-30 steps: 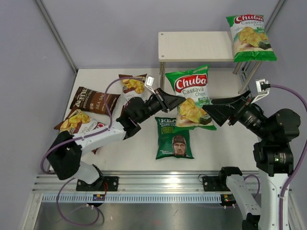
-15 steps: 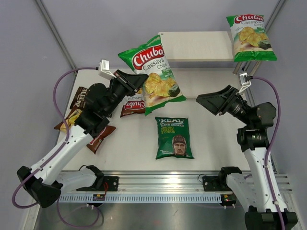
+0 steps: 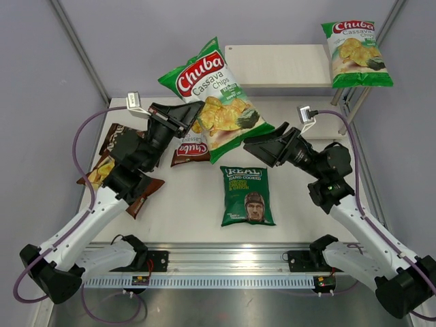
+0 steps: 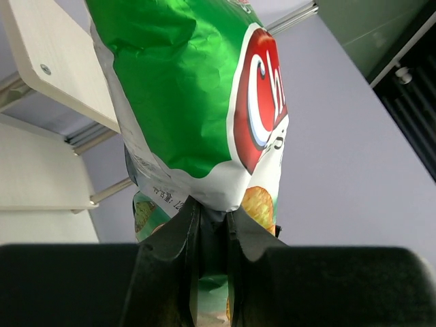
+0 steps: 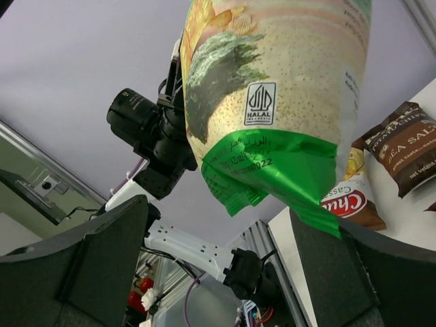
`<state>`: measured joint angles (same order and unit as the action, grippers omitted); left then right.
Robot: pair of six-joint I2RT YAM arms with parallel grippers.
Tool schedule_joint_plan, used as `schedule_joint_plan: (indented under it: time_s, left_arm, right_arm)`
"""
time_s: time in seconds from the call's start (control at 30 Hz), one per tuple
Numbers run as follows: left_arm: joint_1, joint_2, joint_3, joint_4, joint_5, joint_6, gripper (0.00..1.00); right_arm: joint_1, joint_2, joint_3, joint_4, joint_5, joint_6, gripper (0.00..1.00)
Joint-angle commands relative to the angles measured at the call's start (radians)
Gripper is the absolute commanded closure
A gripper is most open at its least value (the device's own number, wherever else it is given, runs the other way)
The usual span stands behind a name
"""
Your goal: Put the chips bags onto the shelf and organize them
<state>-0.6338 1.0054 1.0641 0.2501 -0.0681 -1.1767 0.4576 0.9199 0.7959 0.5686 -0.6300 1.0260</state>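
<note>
Since only one bag sits on the shelf (image 3: 272,65), we judge the task to be at an early stage. Reading from the left, four bags lie on the table (image 3: 191,211). A brown Chuba bag (image 3: 101,172) and the Sea Salt bag (image 3: 111,139) are both partly under the left arm, and a second brown Chuba bag (image 3: 191,150) lies nearer the middle.

The left gripper (image 3: 193,114) is raised above them. Its jaws are drawn narrow and pinch one edge of a green-white Chuba bag (image 3: 214,95), which it carries in the air in front of the shelf's left end. The wrist view confirms foil clamped between the fingers (image 4: 170,248). Below, the REAL bag (image 3: 247,195) lies flat on the table, untouched.

The right gripper (image 3: 257,150) has its jaws spread wide and holds nothing. The free lower end of the carried bag hangs between them, and we cannot confirm contact.

On the far right, the other green-white Chuba bag (image 3: 355,51) rests on the right end of the top board, overhanging its edge. The lower board is hidden from us.

Outstanding, in our judgement: seat the carried bag, shelve the four table bags, and straighten the overhanging one.
</note>
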Motion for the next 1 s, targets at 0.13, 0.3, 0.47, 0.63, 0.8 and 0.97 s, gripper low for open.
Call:
schedule_joint_plan:
  time_s: [0.13,0.3,0.47,0.63,0.8,0.97]
  left_arm:
    - [-0.023,-0.045,-0.061,0.257,-0.03,-0.112,1.0]
    - [-0.049,-0.011,-0.073,0.293,0.019,-0.136,1.0]
    - [-0.089,0.042,-0.018,0.175,0.06,-0.107,1.0]
    - [-0.095,0.078,0.0,0.075,0.091,-0.058,1.0]
    - [-0.09,0.125,0.098,-0.024,0.129,0.063,0.65]
    - [-0.047,0.137,0.195,-0.187,0.099,0.178,0.18]
  right_arm:
    - [0.084,0.04,0.006,0.128,0.174,-0.084,0.08]
    - [0.118,0.06,0.017,0.142,0.231,-0.081,0.05]
    - [0.124,0.06,0.008,0.157,0.295,-0.083,0.05]
    - [0.124,0.031,0.012,0.128,0.329,-0.096,0.27]
    - [0.122,0.019,0.002,0.065,0.372,-0.099,0.57]
    - [0.122,0.0,0.0,0.013,0.48,-0.107,0.68]
